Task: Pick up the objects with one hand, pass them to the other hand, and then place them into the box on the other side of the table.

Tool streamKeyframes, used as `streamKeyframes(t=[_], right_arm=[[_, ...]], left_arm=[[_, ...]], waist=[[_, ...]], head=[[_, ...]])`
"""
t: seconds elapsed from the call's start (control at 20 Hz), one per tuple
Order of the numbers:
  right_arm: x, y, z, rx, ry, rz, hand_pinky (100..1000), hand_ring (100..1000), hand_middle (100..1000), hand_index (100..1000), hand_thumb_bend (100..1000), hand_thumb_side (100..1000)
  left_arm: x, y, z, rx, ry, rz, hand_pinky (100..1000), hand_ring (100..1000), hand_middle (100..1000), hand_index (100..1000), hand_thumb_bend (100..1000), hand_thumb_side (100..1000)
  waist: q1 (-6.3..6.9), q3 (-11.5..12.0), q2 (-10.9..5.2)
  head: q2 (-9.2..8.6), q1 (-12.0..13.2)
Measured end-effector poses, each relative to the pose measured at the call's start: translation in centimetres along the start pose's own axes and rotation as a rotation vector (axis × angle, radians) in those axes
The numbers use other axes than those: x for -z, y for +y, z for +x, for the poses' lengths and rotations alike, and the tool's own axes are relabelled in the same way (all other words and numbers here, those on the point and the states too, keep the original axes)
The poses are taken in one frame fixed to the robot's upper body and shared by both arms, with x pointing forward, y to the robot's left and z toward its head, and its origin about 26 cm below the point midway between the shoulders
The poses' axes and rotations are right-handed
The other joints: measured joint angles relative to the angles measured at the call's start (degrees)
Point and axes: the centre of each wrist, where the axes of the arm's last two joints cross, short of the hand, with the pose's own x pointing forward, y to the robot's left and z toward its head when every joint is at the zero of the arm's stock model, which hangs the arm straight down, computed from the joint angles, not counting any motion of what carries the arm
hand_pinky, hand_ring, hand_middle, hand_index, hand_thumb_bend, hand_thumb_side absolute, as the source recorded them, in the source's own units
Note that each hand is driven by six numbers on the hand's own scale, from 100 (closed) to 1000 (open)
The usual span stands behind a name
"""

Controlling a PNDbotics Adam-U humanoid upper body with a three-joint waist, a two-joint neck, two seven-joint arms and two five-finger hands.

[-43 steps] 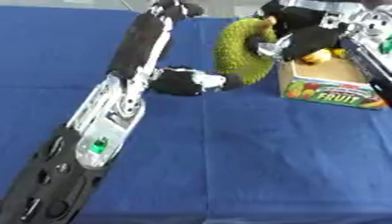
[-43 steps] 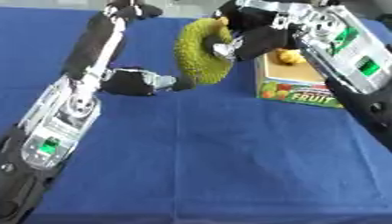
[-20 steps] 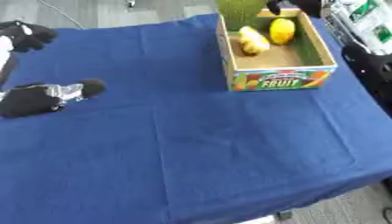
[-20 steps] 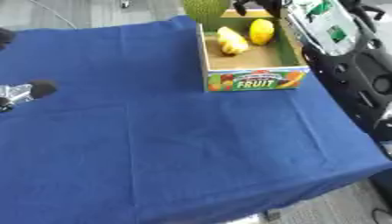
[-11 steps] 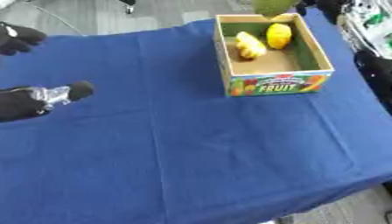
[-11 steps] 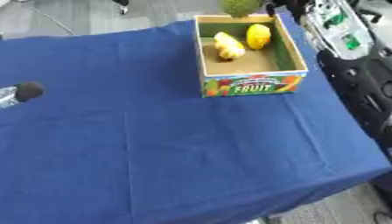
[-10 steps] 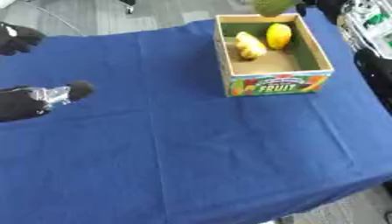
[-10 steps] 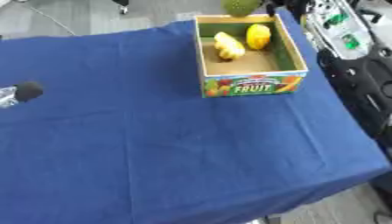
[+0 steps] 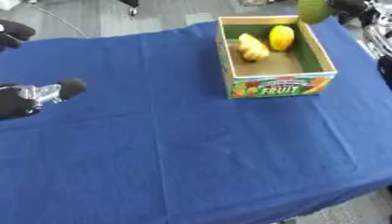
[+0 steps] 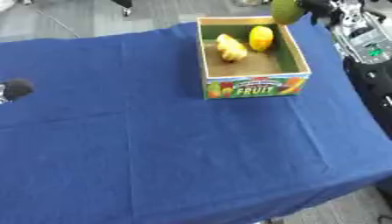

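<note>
Black left hand (image 9: 30, 98) sits at the left edge over the blue-clothed bench (image 9: 191, 144); finger state cannot be told. Cardboard fruit box (image 9: 279, 85) holds two yellow fruits (image 9: 253, 47). Right hand (image 10: 320, 6) clasps the green fruit (image 10: 285, 10) above the box's far right corner.

your cardboard fruit box (image 9: 275, 83) sits open on the blue worktop (image 9: 191, 148) at its far right. inside you have a pale yellow fruit (image 9: 251, 47) just beside a yellow lemon-like fruit (image 9: 281, 37). a green fruit (image 9: 312, 9) hangs over the box's far right corner.
</note>
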Motion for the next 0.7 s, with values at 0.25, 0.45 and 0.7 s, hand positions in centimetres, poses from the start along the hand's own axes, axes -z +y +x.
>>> streamKeyframes(t=[0.25, 0.45, 0.7], right_arm=[[0.4, -1.2, -1.5, -0.058, 0.030, -0.052, 163, 423, 279, 405, 100, 163], [0.5, -1.4, -2.6, -0.101, 0.045, -0.068, 162, 423, 278, 405, 100, 137], [0.9, -1.5, -2.8, -0.121, 0.036, -0.076, 162, 424, 278, 405, 100, 136]], left_arm=[[0.0, 0.0, 0.1, -0.001, 0.000, 0.004, 786, 718, 678, 771, 898, 674], [0.0, 0.1, 0.1, -0.001, -0.002, 0.006, 786, 717, 677, 770, 898, 671], [0.1, 0.2, 0.2, -0.002, -0.006, 0.007, 785, 717, 677, 770, 898, 675]], waist=[[0.00, 0.49, 0.01], [0.00, 0.74, 0.01], [0.00, 1.20, 0.02]], head=[[-0.32, -0.26], [-0.50, -0.45], [-0.52, -0.78]])
